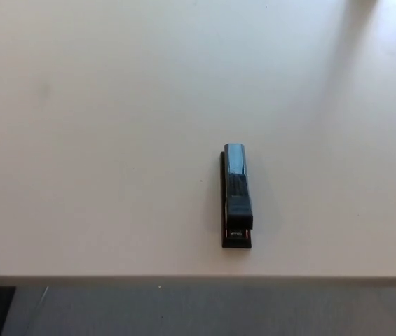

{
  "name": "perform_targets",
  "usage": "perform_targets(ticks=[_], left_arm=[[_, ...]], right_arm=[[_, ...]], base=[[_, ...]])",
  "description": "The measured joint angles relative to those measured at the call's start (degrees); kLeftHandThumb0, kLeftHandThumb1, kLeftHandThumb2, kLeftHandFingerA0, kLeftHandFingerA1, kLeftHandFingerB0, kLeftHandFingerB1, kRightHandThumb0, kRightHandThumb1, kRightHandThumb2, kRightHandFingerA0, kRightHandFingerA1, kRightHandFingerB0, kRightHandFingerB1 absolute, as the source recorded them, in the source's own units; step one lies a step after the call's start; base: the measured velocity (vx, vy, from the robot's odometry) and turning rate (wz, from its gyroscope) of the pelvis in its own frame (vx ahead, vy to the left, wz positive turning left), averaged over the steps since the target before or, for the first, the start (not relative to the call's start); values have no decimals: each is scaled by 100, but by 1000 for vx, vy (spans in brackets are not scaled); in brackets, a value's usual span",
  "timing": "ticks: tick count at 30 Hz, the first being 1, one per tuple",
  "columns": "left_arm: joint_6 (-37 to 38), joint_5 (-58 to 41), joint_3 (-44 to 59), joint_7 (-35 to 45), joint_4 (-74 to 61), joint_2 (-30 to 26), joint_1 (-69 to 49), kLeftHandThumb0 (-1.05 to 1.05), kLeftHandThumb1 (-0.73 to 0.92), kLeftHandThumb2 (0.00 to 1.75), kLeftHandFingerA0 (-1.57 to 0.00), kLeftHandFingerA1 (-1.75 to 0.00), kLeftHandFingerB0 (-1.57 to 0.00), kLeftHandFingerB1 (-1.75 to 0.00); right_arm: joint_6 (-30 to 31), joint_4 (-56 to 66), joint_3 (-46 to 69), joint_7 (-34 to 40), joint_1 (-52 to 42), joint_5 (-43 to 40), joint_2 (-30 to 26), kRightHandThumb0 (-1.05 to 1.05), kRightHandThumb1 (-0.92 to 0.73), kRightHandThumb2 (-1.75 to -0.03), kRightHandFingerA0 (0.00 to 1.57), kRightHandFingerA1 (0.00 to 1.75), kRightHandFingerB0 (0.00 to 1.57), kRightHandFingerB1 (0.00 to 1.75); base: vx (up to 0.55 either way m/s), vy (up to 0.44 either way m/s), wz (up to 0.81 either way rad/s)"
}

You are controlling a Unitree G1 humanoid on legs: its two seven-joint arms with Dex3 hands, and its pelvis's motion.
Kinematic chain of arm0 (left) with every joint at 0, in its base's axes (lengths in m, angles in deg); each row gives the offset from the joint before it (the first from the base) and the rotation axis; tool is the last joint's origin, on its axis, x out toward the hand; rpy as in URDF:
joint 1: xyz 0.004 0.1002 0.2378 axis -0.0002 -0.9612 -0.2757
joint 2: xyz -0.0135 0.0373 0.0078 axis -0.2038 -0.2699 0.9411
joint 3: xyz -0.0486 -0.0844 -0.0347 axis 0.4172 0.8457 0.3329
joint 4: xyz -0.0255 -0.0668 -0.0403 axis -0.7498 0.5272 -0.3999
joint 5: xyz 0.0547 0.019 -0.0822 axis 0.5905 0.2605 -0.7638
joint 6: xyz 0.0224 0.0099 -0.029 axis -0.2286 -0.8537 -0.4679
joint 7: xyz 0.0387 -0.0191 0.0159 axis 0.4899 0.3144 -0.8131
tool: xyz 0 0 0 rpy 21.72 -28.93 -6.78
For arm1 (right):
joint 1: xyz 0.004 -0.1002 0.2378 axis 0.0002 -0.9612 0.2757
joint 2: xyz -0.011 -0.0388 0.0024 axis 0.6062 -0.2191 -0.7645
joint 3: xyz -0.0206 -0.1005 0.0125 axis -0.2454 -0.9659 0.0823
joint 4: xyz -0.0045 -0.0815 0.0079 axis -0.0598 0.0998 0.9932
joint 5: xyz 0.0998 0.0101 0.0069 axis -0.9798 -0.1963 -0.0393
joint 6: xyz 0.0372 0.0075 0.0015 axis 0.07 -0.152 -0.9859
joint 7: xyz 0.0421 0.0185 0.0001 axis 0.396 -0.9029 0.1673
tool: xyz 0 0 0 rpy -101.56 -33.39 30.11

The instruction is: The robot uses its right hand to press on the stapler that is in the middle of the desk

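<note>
A single black stapler (236, 196) lies flat on the pale desk (99, 140), a little right of the middle of the picture and in the nearer half of the surface, close to the desk's front edge but not touching it. Its long axis runs almost straight away from the camera, with only a slight lean. The far end shows a smooth, glossy top that catches a bluish reflection; the near end is darker, and there the base plate sticks out a bit beyond the upper arm. The upper arm sits down on the base, so the stapler looks closed. Nothing touches it, and the desk around it is plain on all sides. A soft shadow falls across the far right corner of the desk. Below the front edge a strip of grey floor (205, 311) is visible, with a dark patch at the lower left corner. Neither of the robot's 2 hands shows in the head view, so their state cannot be told.
</note>
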Motion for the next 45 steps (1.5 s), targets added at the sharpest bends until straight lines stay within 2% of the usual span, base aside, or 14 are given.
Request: perform_targets(ticks=[3, 13, 14, 15, 28, 31, 32, 34, 35, 36, 37, 38, 40, 45], left_arm=[[109, -80, 70, 109, 117, -19, 13, -38, 92, 97, -2, -36, -1, -28], [288, -197, 120, 279, 219, -37, 29, -35, 92, 91, -4, -31, 0, -23], [295, -201, 120, 287, 223, -37, 30, -41, 92, 94, -3, -32, -2, -24], [296, -203, 120, 291, 226, -37, 31, -35, 92, 91, -4, -31, 0, -23], [298, -221, 113, 337, 239, -109, 107, -40, 92, 95, -3, -34, -2, -24], [298, -224, 113, 344, 250, -121, 141, -41, 92, 95, -5, -36, -1, -27], [298, -224, 112, 345, 255, -121, 151, -41, 92, 95, -3, -35, -2, -26], [298, -223, 108, 345, 264, -121, 167, -40, 92, 98, -2, -35, -1, -27], [298, -223, 107, 346, 267, -121, 177, -40, 92, 99, -1, -35, -1, -29], [298, -223, 106, 346, 272, -121, 190, -40, 92, 98, -2, -35, -1, -28], [298, -222, 105, 346, 275, -121, 196, -39, 92, 98, -2, -37, -2, -30], [297, -222, 104, 346, 278, -121, 202, -40, 92, 96, -3, -36, -2, -29], [297, -222, 100, 346, 281, -121, 223, -39, 92, 98, -2, -37, -1, -29], [297, -220, 91, 346, 289, -121, 234, -39, 92, 96, -3, -37, -2, -30]], right_arm=[[-111, -115, 287, 10, 44, -124, -57, -78, -72, -94, 11, 35, 0, 0], [7, -62, 1731, 206, 19, -839, -482, -80, -70, -94, 20, 46, 0, 0], [22, -87, 1899, 214, -3, -923, -534, -75, -89, -66, 27, 39, 0, 0], [33, -108, 2018, 222, -20, -981, -568, -96, -82, -105, 27, 51, 0, 2], [-357, 217, 3539, 499, -504, -1824, -1133, -81, -83, -106, 44, 53, 0, 7], [-430, 678, 3920, 668, -392, -2023, -1507, -75, -75, -98, 86, 59, 0, 4], [-455, 808, 3999, 761, -341, -2055, -1664, -65, -91, -68, 117, 65, 0, 23], [-476, 963, 4102, 923, -230, -2076, -1897, -63, -89, -71, 130, 72, 8, 19], [-475, 1026, 4144, 984, -186, -2081, -1975, -66, -75, -100, 125, 95, 6, 35], [-473, 1119, 4193, 1078, -116, -2085, -2083, -58, -89, -66, 134, 98, 15, 29], [-470, 1235, 4238, 1154, -55, -2088, -2165, -60, -71, -93, 132, 122, 17, 42], [-465, 1362, 4279, 1222, 3, -2088, -2221, -52, -85, -67, 130, 133, 26, 31], [-436, 1760, 4366, 1371, 133, -2086, -2329, -43, -83, -65, 130, 124, 30, 31], [-336, 2667, 4396, 1543, 394, -2091, -2459, -22, -61, -86, 135, 119, 83, 52]], base=[[0, 0, 0], [0, 0, 0], [0, 0, 0], [0, 0, 0], [0, 0, 0], [0, 0, 0], [0, 0, 0], [0, 0, 0], [0, 0, 0], [0, 0, 0], [0, 0, 0], [0, 0, 0], [0, 0, 0], [0, 0, 0]])
